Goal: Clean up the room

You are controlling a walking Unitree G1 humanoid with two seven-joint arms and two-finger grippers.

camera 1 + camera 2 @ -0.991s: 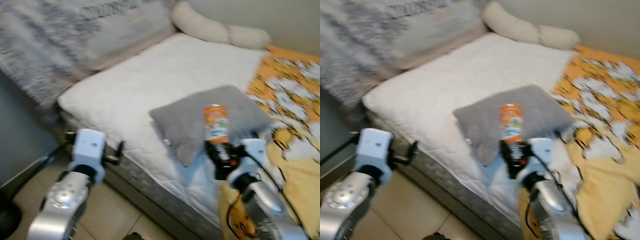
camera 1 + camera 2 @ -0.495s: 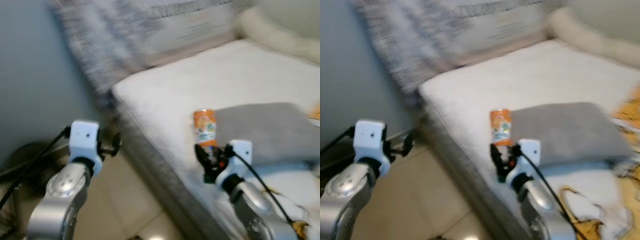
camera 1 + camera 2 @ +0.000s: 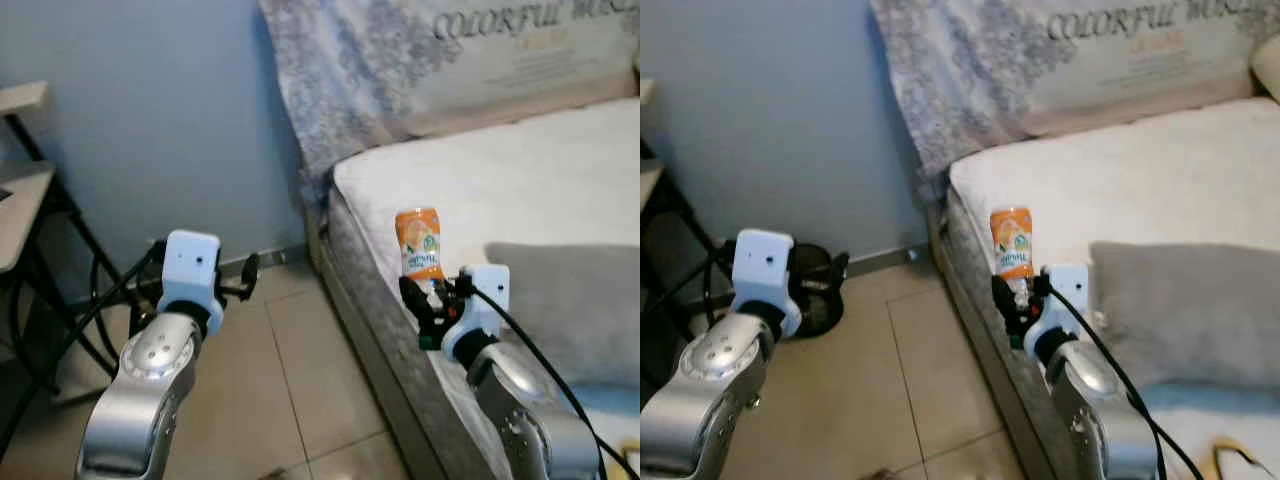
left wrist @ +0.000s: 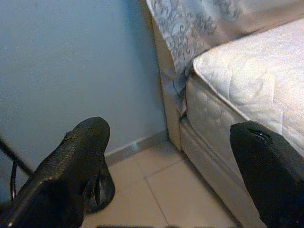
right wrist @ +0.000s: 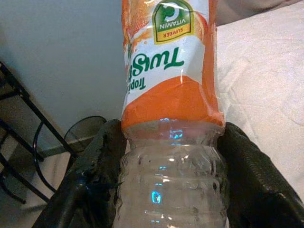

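Right wrist view | bottle (image 5: 168,142) clamped between right end effector (image 5: 166,190) fingers

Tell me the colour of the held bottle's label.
Orange and white with green lettering on the bottle; clearest in the right wrist view.

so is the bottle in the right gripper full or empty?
Looks empty. The bottle, held in the right gripper, has a clear lower body with no liquid visible in the right wrist view. The part behind the orange label cannot be told.

head stereo downward (shared bed (image 3: 520,170)), wrists close
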